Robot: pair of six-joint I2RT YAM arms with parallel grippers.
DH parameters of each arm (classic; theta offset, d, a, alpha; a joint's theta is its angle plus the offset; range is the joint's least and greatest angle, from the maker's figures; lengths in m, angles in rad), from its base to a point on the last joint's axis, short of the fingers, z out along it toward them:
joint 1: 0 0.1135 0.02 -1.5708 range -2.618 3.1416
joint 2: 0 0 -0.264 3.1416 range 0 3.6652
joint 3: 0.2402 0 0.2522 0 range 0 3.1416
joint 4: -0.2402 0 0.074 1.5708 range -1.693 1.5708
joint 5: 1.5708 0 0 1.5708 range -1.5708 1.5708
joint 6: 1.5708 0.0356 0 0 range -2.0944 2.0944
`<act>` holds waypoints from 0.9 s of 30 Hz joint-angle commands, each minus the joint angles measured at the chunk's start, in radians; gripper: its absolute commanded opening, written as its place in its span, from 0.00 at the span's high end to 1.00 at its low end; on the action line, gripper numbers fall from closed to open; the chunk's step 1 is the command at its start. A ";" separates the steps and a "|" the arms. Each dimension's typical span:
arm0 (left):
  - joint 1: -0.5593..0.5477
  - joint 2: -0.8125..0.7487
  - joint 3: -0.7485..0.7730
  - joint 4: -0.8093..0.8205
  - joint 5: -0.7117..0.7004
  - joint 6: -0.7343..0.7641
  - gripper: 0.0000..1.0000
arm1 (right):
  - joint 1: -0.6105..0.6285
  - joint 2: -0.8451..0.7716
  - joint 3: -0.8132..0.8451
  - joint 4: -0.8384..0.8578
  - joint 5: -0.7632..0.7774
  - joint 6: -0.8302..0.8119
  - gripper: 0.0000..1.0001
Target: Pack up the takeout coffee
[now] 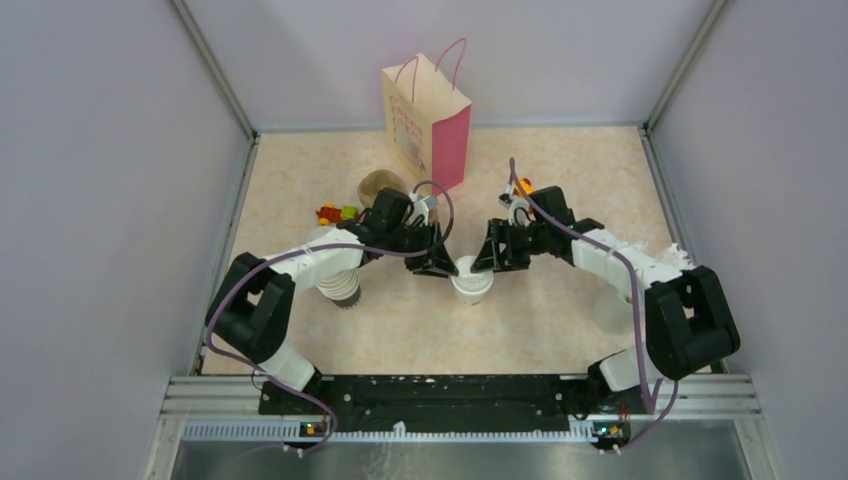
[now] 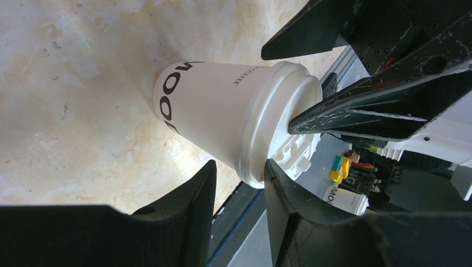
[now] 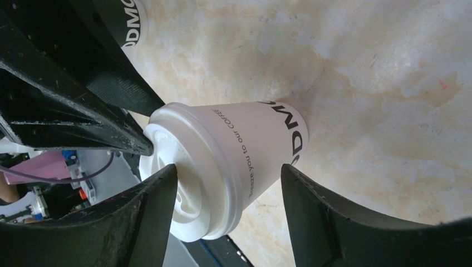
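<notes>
Two-arm approach to a lidded cup. The takeout coffee (image 1: 472,288) stands upright on the tabletop (image 1: 560,190), near its middle, with the lid seated. The open paper bag (image 1: 432,120) stands at the far edge, well apart from the cup.

**Hazards.**
- Both end effectors crowd the lid from opposite sides. An uneven push from either one would probably tip the light cup or pry the lid off.
- A pinch on the lid's rim alone would probably lift the lid without the cup.
- If both arms rise together, their fingers could collide.
- On the way to the bag, the cup could catch the bag's rim or handles and fold the bag over.
- The left forearm passes directly above a stack of cups (image 1: 345,290), so a low swing could knock it.

**Pose.** Each arm reaches from its base at the near edge, elbow outward and forearm angled in toward the centre.
- **Left end effector (image 1: 443,266):** it meets the cup from the left and is partly parted. One fingertip (image 3: 133,146) lies against the lid's rim. Whether it pinches that rim cannot be told.
- **Right end effector (image 1: 488,262):** it comes from the right with its jaws wide apart. One finger (image 3: 156,200) lies across the lid top and the other beside the cup wall. Whether it is grasping or merely straddling cannot be told.
</notes>
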 commanded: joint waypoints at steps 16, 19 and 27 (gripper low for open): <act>-0.011 0.035 0.034 -0.060 -0.049 0.004 0.57 | -0.065 -0.117 0.063 -0.181 -0.017 -0.009 0.28; -0.011 0.038 0.036 -0.068 -0.049 0.009 0.57 | -0.067 -0.131 0.035 -0.177 -0.023 -0.006 0.31; -0.012 0.046 0.038 -0.073 -0.050 0.012 0.57 | -0.066 -0.133 -0.035 -0.136 -0.036 0.018 0.34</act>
